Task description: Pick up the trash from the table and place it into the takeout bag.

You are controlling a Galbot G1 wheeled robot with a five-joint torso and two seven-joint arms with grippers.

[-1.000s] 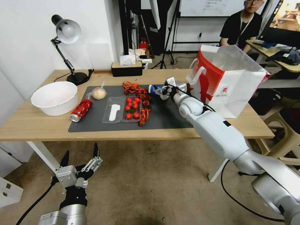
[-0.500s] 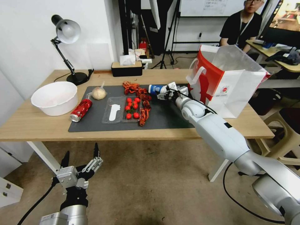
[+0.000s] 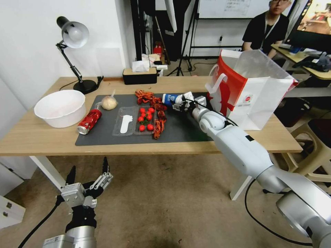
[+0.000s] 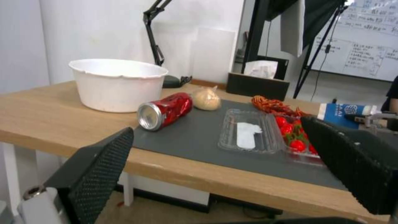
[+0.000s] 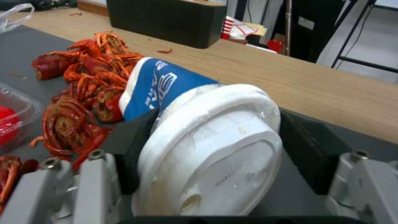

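The blue-white paper cup (image 3: 169,99) lies on its side on the dark grey mat (image 3: 179,129), toward the desk's far edge and just short of the takeout bag (image 3: 257,94). Since a second ago I see it has turned a little: its blue base now pokes out farther from my right hand (image 3: 179,102), and the hand itself has shifted slightly toward the bag end of the desk. I read that as the grasp having taken, so the cup can probably be lifted next.

In the right wrist view the cup's (image 5: 195,124) white lid faces the camera and both pads press its sides near the lid, so the right hand (image 5: 215,146) is gripping it. Its long axis runs roughly along the desk's length, base pointing at the crayfish shells (image 3: 151,100) and the far left corner, lid toward the bag.

The crushed red can (image 3: 89,121) and the bagged bun (image 3: 109,102) remain on the mat's left end, beside the white bowl (image 3: 60,107). My left hand (image 3: 89,181) hangs with fingers spread below the desk's near edge.
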